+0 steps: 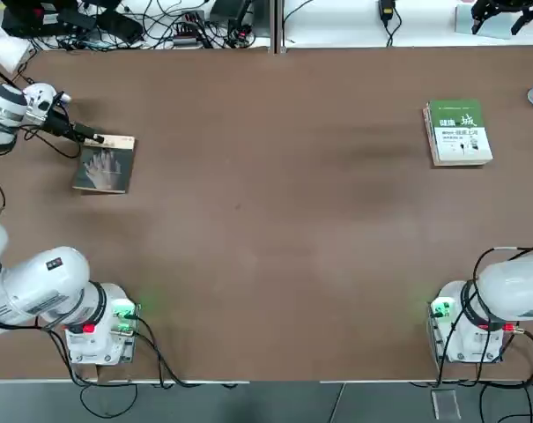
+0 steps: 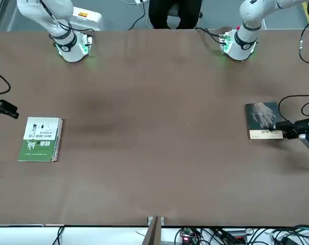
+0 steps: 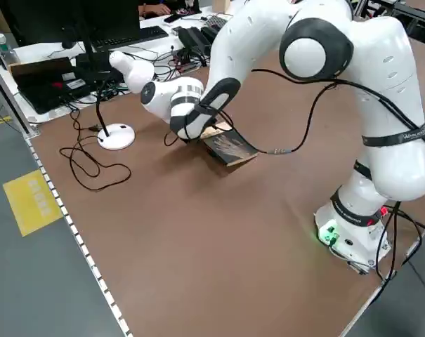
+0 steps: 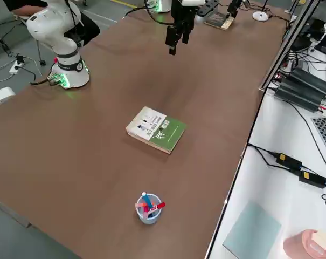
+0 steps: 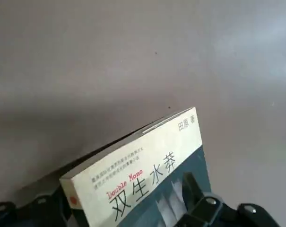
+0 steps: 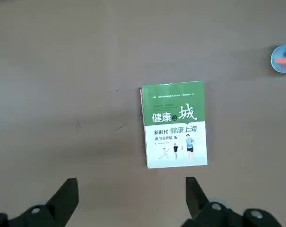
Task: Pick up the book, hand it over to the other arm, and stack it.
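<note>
The book (image 1: 106, 167) is a thin dark teal paperback with a pale hand picture and lies at the table's far left. It also shows as the book (image 2: 261, 118), the book (image 3: 233, 147) and the book (image 5: 147, 175). My left gripper (image 1: 94, 137) is down at its tan end, open, with one finger (image 5: 206, 208) over the cover and the other off the book's edge. My right gripper (image 4: 173, 47) hangs open high above the table's right side, holding nothing. The right wrist view has the same gripper (image 6: 131, 194) looking down.
A thicker green-and-white book (image 1: 458, 132) lies at the far right, seen also as the green-and-white book (image 6: 174, 125). A cup of pens (image 4: 148, 208) stands by the right edge. A white lamp base (image 3: 117, 133) and cables sit beyond the left gripper.
</note>
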{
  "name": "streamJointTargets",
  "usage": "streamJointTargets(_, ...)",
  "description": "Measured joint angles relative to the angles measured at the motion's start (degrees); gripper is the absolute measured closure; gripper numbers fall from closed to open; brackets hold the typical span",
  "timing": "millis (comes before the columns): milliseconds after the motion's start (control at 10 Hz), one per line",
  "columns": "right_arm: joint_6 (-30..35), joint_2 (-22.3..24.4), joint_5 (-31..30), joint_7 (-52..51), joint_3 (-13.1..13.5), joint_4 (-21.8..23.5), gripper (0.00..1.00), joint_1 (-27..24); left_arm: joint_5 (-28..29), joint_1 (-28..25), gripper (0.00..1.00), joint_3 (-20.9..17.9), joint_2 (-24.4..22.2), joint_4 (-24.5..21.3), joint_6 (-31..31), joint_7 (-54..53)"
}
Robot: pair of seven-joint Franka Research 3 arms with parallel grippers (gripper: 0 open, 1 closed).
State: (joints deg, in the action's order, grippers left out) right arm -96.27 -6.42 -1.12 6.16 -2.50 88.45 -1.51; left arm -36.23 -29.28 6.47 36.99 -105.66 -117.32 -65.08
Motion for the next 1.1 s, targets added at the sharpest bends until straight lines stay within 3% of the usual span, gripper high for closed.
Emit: streamJointTargets(1100, 0.0, 0.0, 0.0, 0.0, 0.0, 0.0, 0.00, 0.0, 0.0, -1.2, 0.10, 0.0, 0.2, 0.0, 2.1, 0.0)
